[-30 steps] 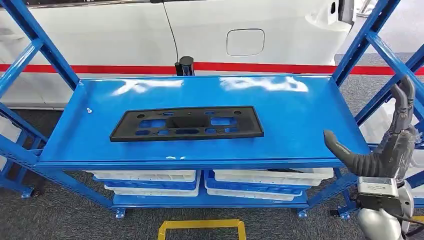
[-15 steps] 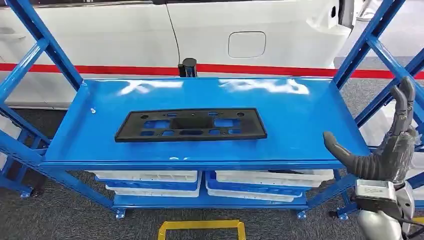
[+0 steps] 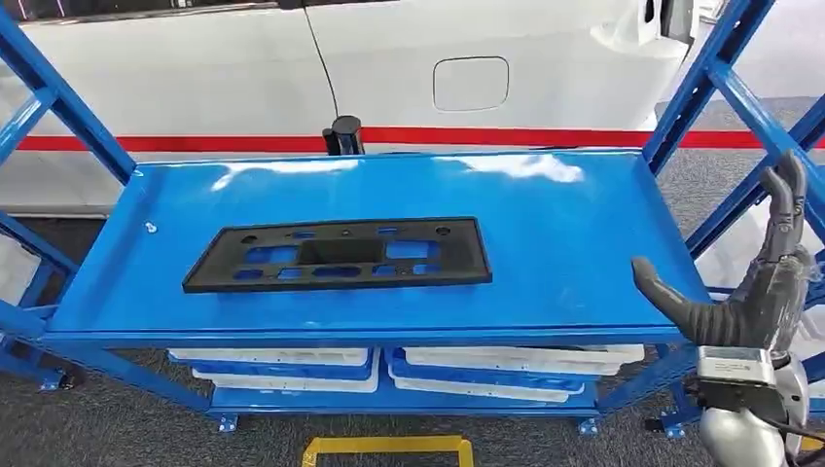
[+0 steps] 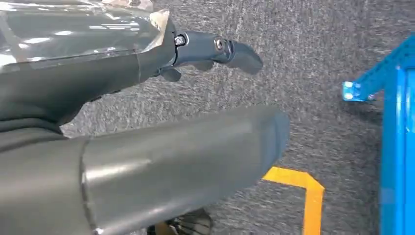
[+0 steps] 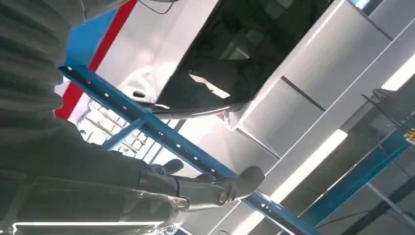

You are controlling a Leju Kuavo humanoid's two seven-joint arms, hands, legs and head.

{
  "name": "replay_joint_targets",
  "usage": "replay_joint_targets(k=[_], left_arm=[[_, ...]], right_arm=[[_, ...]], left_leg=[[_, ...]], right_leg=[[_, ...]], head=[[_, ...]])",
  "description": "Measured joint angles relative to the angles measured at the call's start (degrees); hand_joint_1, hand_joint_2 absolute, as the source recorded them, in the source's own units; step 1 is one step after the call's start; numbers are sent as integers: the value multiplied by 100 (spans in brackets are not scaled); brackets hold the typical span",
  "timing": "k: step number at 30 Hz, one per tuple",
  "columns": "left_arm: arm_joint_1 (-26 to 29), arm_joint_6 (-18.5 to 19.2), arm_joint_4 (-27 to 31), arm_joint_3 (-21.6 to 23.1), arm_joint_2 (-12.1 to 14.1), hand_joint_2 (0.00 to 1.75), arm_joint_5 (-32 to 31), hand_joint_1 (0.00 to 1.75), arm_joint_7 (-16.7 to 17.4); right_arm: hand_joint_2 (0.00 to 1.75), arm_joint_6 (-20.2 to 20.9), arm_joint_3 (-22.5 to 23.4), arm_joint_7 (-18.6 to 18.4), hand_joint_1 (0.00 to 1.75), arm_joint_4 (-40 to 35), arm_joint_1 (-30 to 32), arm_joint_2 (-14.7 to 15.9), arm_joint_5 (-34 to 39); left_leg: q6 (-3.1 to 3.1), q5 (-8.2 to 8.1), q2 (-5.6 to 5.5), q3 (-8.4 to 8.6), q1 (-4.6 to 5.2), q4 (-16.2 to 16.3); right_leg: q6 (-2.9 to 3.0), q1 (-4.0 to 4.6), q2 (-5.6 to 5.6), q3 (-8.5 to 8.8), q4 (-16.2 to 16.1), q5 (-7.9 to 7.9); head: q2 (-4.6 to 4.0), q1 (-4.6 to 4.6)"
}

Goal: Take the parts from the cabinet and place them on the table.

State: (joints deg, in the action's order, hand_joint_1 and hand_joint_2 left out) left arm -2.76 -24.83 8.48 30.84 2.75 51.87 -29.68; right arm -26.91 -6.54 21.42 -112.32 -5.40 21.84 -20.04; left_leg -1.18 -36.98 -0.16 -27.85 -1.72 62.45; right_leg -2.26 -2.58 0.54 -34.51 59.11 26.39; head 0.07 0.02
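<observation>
A flat black plastic part [image 3: 339, 254] with several cut-outs lies on the blue shelf [image 3: 545, 233] of the cabinet, left of centre. My right hand [image 3: 754, 282] is raised beside the shelf's right front corner, fingers up and thumb spread toward the shelf, holding nothing and well apart from the part. In the right wrist view the right hand's fingers [image 5: 215, 188] point up past a blue rack beam [image 5: 161, 132]. My left hand [image 4: 147, 122] hangs over grey carpet, its fingers [image 4: 215, 49] extended and empty.
Blue uprights [image 3: 705, 83] frame the shelf on both sides. White trays [image 3: 506, 365] sit on the lower shelf. A white car body [image 3: 418, 68] with a red stripe stands behind. A black post [image 3: 342, 134] rises at the shelf's back edge. Yellow floor tape [image 3: 387, 449] marks the carpet.
The whole view has shifted, so the shelf and black part now appear further left and slightly lower: the camera moved. My right hand keeps its raised pose.
</observation>
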Motion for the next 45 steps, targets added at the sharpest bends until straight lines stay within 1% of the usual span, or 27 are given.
replay_joint_targets(k=[1,2,3,4,5,6,7,8,9,12,13,14,15,17,18,19,20,22,23,24,25,26,27,32,34,37,45], left_arm=[[1,2,0,0,0,0,-4,0,0],[12,0,0,0,0,0,-4,0,0],[25,2,0,0,0,0,-4,0,0],[36,2,0,0,0,0,-4,0,0],[39,4,0,0,7,0,-4,0,2],[39,4,0,0,9,0,-11,0,2],[37,4,0,0,13,0,-11,0,0],[37,7,-2,2,44,0,-15,0,2],[30,9,0,2,31,0,-20,0,0],[29,7,0,0,37,0,-20,0,2],[31,7,0,0,35,0,-20,0,2],[32,7,0,0,35,0,-20,0,2],[30,9,0,0,35,0,-20,0,2],[30,7,0,0,33,0,-17,0,4],[31,7,0,0,33,0,-17,0,2],[31,0,0,0,33,0,-17,0,2],[32,-2,0,0,33,0,-15,0,2],[33,-4,2,0,26,0,-9,0,4],[33,-4,2,0,26,0,-9,0,2],[30,-11,2,0,26,0,-9,0,2],[30,-20,2,0,31,0,-9,0,4],[33,-22,2,0,33,0,-9,0,4],[35,-28,2,2,28,0,-9,0,4],[26,-53,4,2,26,0,-28,0,26],[15,-68,9,6,22,0,-35,0,107],[-1,-107,20,11,4,0,-37,0,197],[-99,-243,61,212,-140,0,-295,0,527]], right_arm=[[175,0,0,0,0,0,12,0,0],[175,2,0,0,0,0,23,0,0],[175,0,0,0,0,4,27,0,2],[175,0,0,2,0,4,26,0,7],[175,0,2,2,0,4,26,0,17],[175,0,4,2,0,4,26,0,20],[175,0,11,2,0,4,24,2,24],[175,0,11,2,0,7,25,0,28],[175,0,15,2,0,7,25,9,31],[175,0,30,4,0,7,25,15,35],[175,0,44,4,0,7,35,22,37],[175,0,50,13,0,9,36,24,50],[175,0,50,22,0,9,19,33,61],[175,2,48,33,0,26,30,33,76],[175,2,44,42,0,42,31,33,85],[175,20,42,52,0,57,29,33,96],[175,50,37,57,0,68,20,33,107],[175,90,24,61,0,90,-20,33,76],[175,123,11,61,0,103,-46,33,22],[175,159,-11,61,0,109,-56,35,-43],[175,162,-31,63,0,112,-54,35,-92],[175,162,-52,61,0,120,-51,28,-109],[175,162,-70,61,0,127,-53,26,-131],[175,530,-349,-135,0,162,-62,50,-755],[175,711,-600,-254,0,184,-107,52,-1146],[175,969,-1107,-499,0,201,-173,52,-1607],[175,1670,-2385,-1358,0,203,-279,-22,-2510]], left_leg=[[-5,-202,0,-346,4,558],[2,-318,0,-655,3,1006],[23,-292,0,-889,5,1259],[63,-93,0,-980,9,1203],[112,202,0,-940,21,924],[171,525,-1,-820,45,518],[265,896,-2,-648,86,-37],[334,921,-6,-560,133,-242],[323,881,19,-546,147,-342],[341,890,9,-550,204,-365],[360,955,17,-437,129,-475],[356,964,16,-387,148,-524],[382,970,18,-372,147,-524],[401,955,19,-362,161,-522],[406,950,17,-362,169,-519],[407,939,10,-351,171,-519],[402,924,0,-333,171,-517],[370,881,-14,-271,169,-513],[342,859,-19,-262,176,-508],[299,810,-35,-276,224,-484],[296,809,-32,-276,222,-483],[383,789,-31,-276,229,-467],[409,804,-30,-275,224,-468],[399,809,-28,-244,216,-527],[368,816,-27,-243,212,-534],[283,821,-27,-241,204,-537],[264,830,-27,-241,230,-537]], right_leg=[[32,21,-11,10,1,22],[62,43,-12,23,2,42],[86,70,-11,46,2,59],[110,92,-8,84,2,80],[120,111,-1,129,0,110],[129,125,5,176,-2,126],[121,133,9,223,-8,154],[108,126,11,215,-8,170],[75,183,25,218,-5,190],[-27,136,17,230,-59,183],[-48,136,-5,195,-16,218],[-53,137,-22,156,118,273],[-29,136,-21,-1,432,410],[-6,136,-21,-495,1315,706],[-28,135,-21,-691,1620,754],[-69,135,-22,-741,1627,692],[-129,135,-22,-641,1353,527],[-228,130,-34,-147,309,73],[-191,133,-57,12,-63,-8],[-115,173,-51,77,-86,-23],[-60,156,-50,73,-89,-39],[-46,145,-50,68,-94,-52],[-45,154,-47,72,-94,-52],[-29,173,-41,71,-93,-42],[-10,183,-41,71,-92,-34],[0,190,-43,75,-90,-30],[17,178,-47,82,-89,-42]], head=[[0,-9],[0,-7],[0,-9],[0,-11],[0,-9],[0,-11],[0,-9],[0,13],[0,9],[0,0],[0,7],[0,22],[0,35],[0,35],[0,35],[0,33],[0,37],[0,39],[0,44],[0,33],[0,26],[0,31],[0,24],[0,24],[0,26],[0,26],[0,31]])
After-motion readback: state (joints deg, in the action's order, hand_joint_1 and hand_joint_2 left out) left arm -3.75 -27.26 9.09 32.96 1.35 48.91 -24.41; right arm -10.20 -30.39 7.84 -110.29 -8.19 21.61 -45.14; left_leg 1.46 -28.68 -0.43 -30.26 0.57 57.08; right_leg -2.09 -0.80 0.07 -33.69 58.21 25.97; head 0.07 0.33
